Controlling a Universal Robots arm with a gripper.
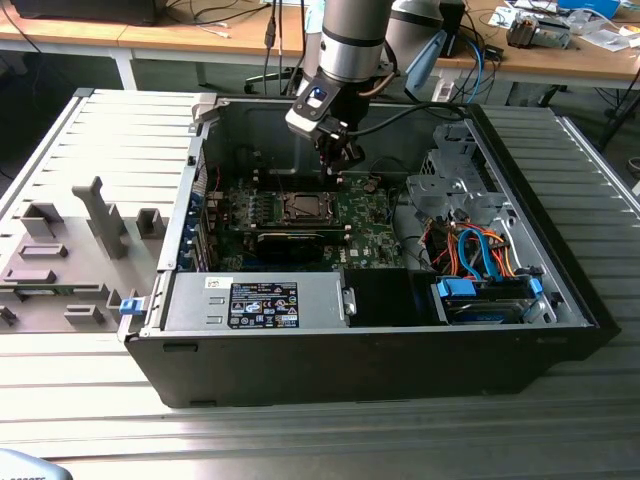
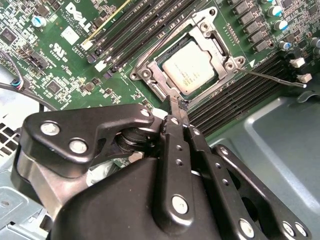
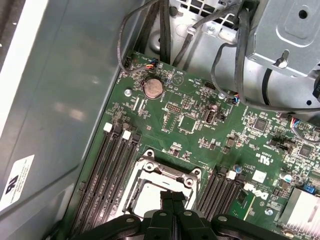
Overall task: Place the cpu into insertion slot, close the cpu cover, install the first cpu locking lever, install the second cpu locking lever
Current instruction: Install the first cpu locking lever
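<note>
Near the exterior view's centre, the cpu (image 2: 190,70) sits in the insertion slot (image 2: 169,54), with the cpu cover (image 2: 152,80) apparently down. The gripper (image 2: 178,106), pinched together and empty, is at the cover's edge. 1 locking lever (image 2: 272,77) juts free, so latching looks unfinished.

Shows gripper (image 2: 178,105) with fingers together, tips at the near edge of the cpu cover (image 2: 150,80). Shows cpu (image 2: 192,70) framed flat by that cover on green motherboard (image 2: 60,70). Shows thin lever (image 2: 275,79) sticking out sideways.

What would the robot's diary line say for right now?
cpu: in insertion slot | cpu cover: down around cpu | hand: shut, tip at cover's edge | locking lever: sticking out
</note>
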